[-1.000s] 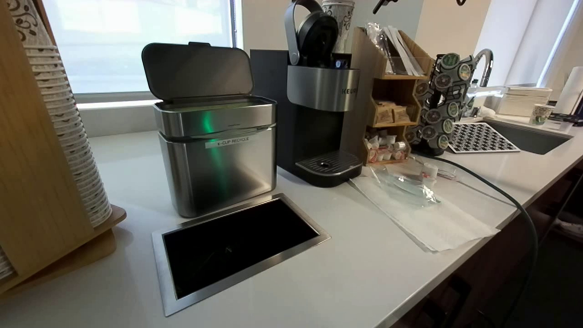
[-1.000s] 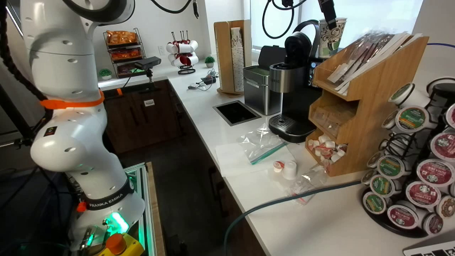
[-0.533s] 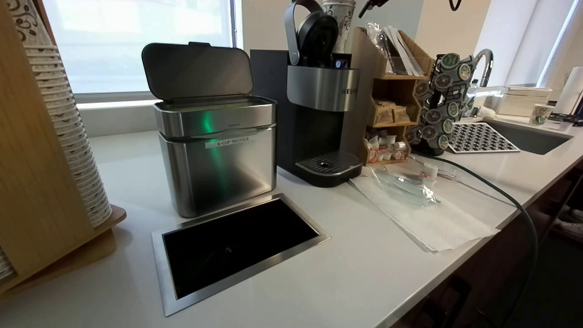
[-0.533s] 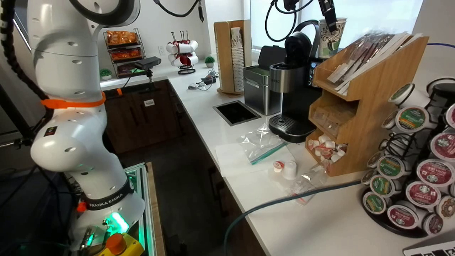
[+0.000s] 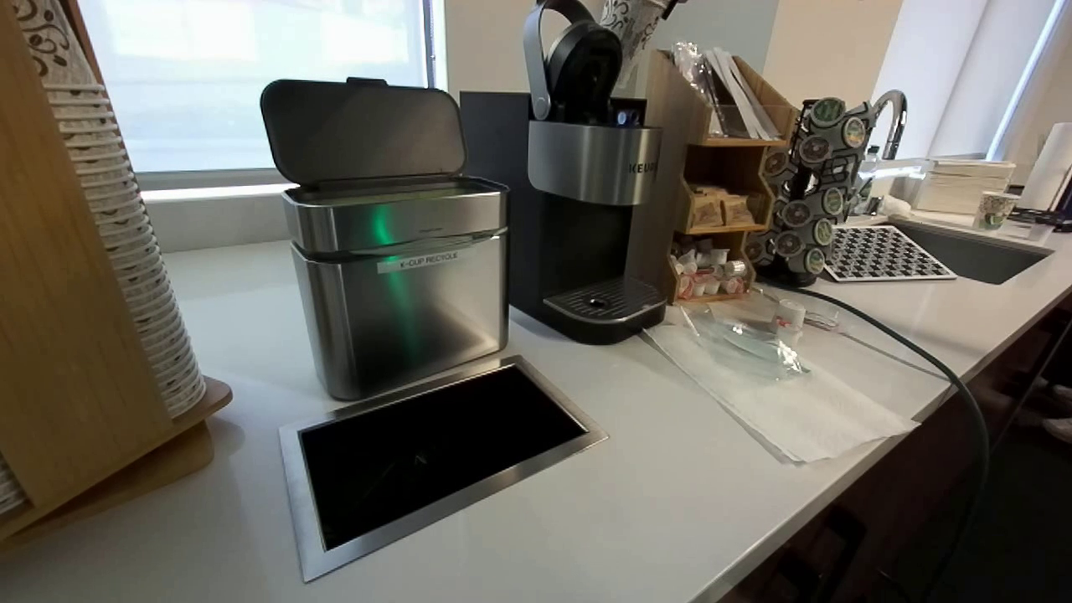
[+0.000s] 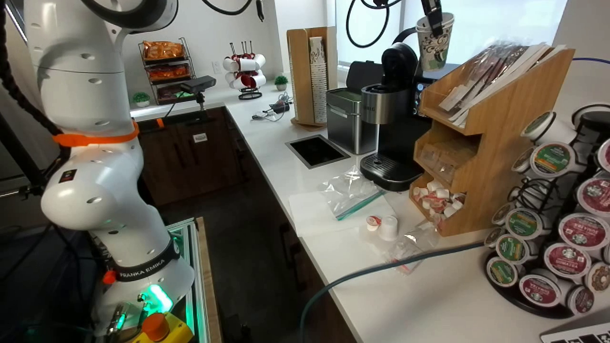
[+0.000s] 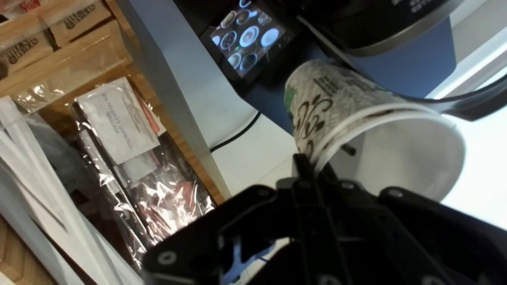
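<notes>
A patterned white paper cup (image 7: 317, 103) hangs tilted above the coffee maker, and its doubled rim suggests more than one cup nested together. My gripper (image 7: 315, 167) is shut on the cup's wall at the rim, one finger inside and one outside, as the wrist view shows. In both exterior views the cup (image 6: 432, 53) (image 5: 632, 29) leans, with the dark fingertips of my gripper (image 6: 434, 29) at its upper edge. Directly beside it stands the coffee maker (image 6: 388, 107), whose lit screen (image 7: 248, 37) shows in the wrist view. Its handle (image 5: 536, 63) is raised.
A wooden organizer (image 6: 514, 114) with wrapped stirrers and packets stands close to the cup. Beyond the coffee maker is a steel bin (image 5: 402, 293) with its lid up, near a counter cutout (image 5: 444, 452). A pod carousel (image 6: 538, 238) and a plastic bag (image 6: 352, 190) are also on the counter.
My gripper has closed on the cup's rim. The cup, upright before, is now lifted and tilted, shifted up and to the left in an exterior view. The arm has swung back slightly.
</notes>
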